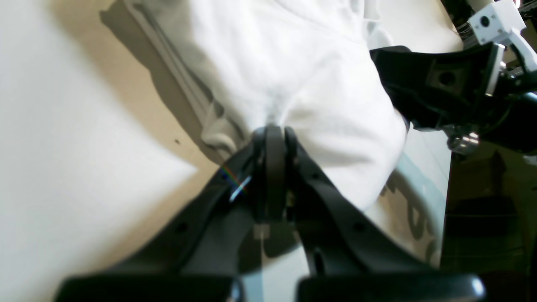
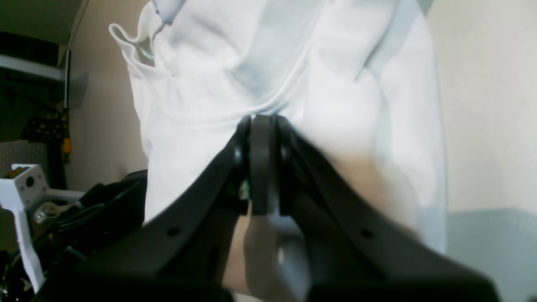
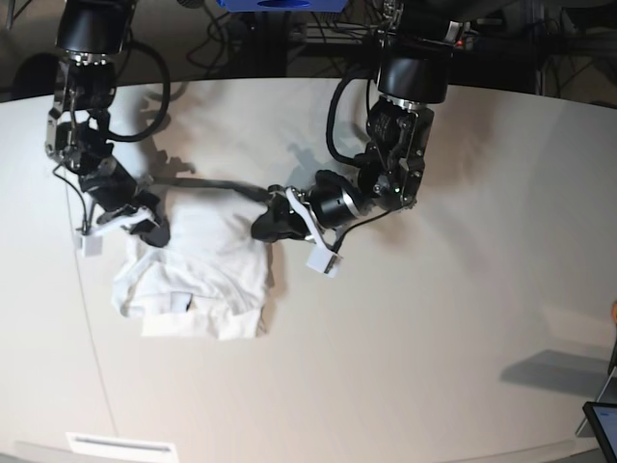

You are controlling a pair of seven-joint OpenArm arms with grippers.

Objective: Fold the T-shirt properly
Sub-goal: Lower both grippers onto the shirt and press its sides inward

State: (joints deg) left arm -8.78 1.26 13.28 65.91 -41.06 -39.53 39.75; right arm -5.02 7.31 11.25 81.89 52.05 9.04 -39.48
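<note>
The white T-shirt lies bunched on the off-white table, left of centre. Part of it is held up between my two grippers. My left gripper is shut on the shirt's right edge. In the left wrist view the left gripper's jaws are pinched together on wrinkled white fabric. My right gripper is shut on the left edge. In the right wrist view the right gripper pinches a fold of the shirt. The pinched fabric inside both grips is hidden.
Each wrist view shows the other arm close by, with its white camera mount. The table's edge and a dark floor lie to the right in the left wrist view. Cables run behind the table. A screen corner shows at the bottom right.
</note>
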